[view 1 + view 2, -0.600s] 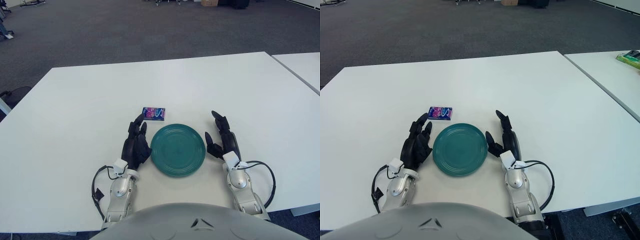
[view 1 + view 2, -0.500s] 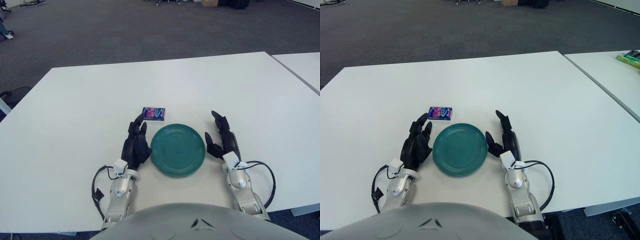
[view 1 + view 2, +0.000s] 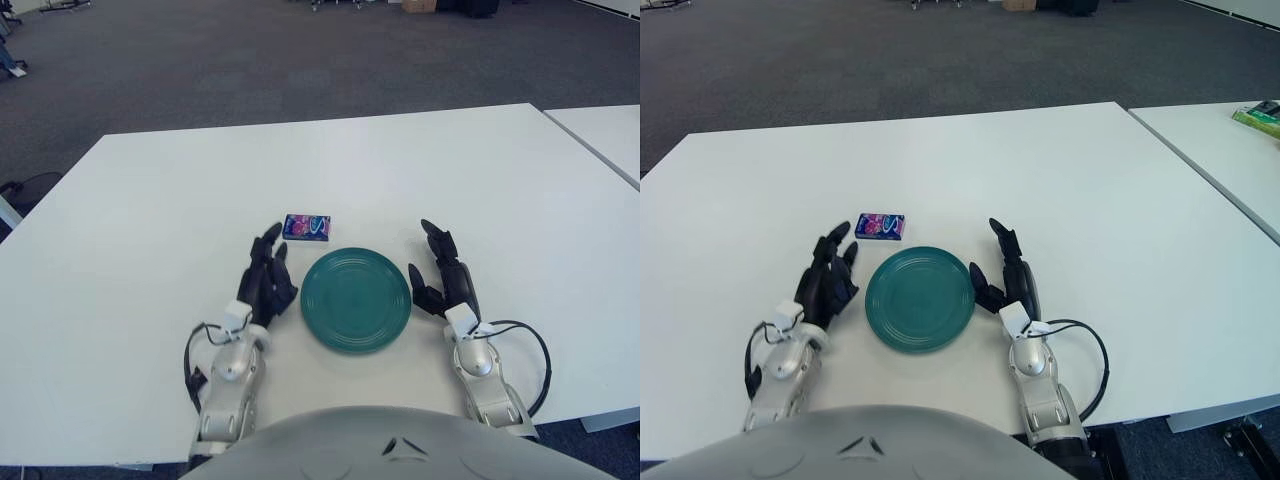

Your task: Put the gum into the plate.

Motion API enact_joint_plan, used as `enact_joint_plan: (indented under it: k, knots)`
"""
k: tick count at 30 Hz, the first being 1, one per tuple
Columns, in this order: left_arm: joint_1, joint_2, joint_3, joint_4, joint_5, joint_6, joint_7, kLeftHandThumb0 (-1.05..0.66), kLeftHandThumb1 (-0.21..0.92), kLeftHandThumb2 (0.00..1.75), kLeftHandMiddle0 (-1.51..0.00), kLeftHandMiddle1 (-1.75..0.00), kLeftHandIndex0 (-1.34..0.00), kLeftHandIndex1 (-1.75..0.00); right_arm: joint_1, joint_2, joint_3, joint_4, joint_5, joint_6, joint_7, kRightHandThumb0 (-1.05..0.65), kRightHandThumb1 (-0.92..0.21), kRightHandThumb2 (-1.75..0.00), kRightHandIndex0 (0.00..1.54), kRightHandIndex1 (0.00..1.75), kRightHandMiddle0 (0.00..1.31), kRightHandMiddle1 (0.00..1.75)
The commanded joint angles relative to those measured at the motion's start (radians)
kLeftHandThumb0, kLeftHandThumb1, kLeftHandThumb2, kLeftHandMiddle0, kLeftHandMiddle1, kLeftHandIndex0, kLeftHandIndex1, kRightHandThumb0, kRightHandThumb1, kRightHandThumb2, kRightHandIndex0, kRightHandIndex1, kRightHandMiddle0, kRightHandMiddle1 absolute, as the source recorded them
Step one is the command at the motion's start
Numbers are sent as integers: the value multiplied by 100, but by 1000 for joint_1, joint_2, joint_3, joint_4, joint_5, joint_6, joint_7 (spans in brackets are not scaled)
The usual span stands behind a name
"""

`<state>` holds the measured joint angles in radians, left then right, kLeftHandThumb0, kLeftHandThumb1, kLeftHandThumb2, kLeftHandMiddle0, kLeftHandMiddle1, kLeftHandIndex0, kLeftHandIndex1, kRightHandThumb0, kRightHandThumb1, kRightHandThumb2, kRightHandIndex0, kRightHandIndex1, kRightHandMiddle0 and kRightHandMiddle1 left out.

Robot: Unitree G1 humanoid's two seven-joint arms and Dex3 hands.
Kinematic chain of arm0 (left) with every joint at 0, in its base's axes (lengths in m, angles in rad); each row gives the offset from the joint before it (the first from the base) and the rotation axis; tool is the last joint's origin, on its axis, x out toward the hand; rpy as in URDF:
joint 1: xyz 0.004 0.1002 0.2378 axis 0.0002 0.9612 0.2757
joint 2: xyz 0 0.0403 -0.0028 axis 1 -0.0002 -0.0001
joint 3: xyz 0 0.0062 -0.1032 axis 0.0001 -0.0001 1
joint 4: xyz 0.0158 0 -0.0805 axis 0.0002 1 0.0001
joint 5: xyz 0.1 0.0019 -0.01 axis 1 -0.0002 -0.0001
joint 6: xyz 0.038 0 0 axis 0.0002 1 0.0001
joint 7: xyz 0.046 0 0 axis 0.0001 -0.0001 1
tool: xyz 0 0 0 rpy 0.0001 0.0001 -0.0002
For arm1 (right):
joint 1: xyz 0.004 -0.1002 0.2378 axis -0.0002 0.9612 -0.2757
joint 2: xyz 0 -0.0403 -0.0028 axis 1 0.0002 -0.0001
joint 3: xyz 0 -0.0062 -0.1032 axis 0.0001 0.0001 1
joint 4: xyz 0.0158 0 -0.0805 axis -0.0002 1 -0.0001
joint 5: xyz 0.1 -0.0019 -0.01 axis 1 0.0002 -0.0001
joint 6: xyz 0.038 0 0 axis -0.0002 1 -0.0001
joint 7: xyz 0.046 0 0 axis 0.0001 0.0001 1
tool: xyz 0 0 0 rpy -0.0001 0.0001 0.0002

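A small blue and pink gum pack (image 3: 306,227) lies flat on the white table (image 3: 150,200), just beyond the upper left rim of the teal plate (image 3: 356,300). The plate holds nothing. My left hand (image 3: 267,276) is to the left of the plate, fingers spread and holding nothing, its fingertips a short way below and left of the gum, not touching it. My right hand (image 3: 440,272) shows beside the plate's right rim, fingers relaxed and holding nothing.
A second white table (image 3: 1230,150) stands to the right across a narrow gap, with a green object (image 3: 1260,116) at its far edge. Dark carpet lies beyond the table. Cables (image 3: 195,365) loop by both wrists.
My left hand and forearm have lifted and shifted slightly left and forward, towards the gum. The gum, plate and right hand have not moved.
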<state>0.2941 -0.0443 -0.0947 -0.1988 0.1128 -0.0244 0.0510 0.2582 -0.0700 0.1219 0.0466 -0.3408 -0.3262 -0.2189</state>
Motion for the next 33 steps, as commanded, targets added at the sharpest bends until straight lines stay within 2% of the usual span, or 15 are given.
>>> enact_joint_plan:
  k: [1,3,5,11,16,20,23,27,33]
  knots:
    - [-120,58,7,2,140,67,51,-87,92,89,-34,-3,-4,-66,-11,0,1,36,0,-11,-5,-81,-92,-78,27,1,0,46]
    - [-173,87,1,17,192,99,50,-88,92,84,-34,-2,-4,-67,-14,-1,3,44,-2,-16,-7,-81,-92,-78,28,1,0,45]
    - [-221,137,-10,45,269,91,58,-92,92,80,-33,-1,-5,-68,-17,-2,3,51,-3,-20,-10,-82,-92,-78,28,1,0,45]
    - [-265,218,-39,72,401,44,89,-100,92,71,-29,0,-10,-72,-23,2,3,62,0,-22,-13,-81,-92,-79,28,1,0,45]
    - [-314,272,-59,21,526,89,70,-104,92,65,-27,0,-17,-77,-30,2,5,77,1,-21,-13,-81,-92,-79,28,1,0,46]
    - [-387,331,-98,18,646,115,27,-105,92,61,-25,0,-18,-79,-37,1,7,90,-1,-24,-14,-82,-92,-79,27,0,0,45]
    - [-423,365,-121,57,666,98,-8,-104,92,59,-23,0,-15,-78,-42,1,10,101,-5,-31,-19,-82,-92,-79,27,0,0,45]
    - [-493,394,-135,165,605,40,-63,-102,92,57,-19,0,-8,-75,-45,3,16,111,-13,-40,-30,-82,-92,-79,27,0,0,45]
    - [-536,444,-143,238,539,-53,-130,-100,92,52,-14,0,-1,-59,-46,2,22,116,-16,-44,-39,-82,-92,-79,28,1,0,47]
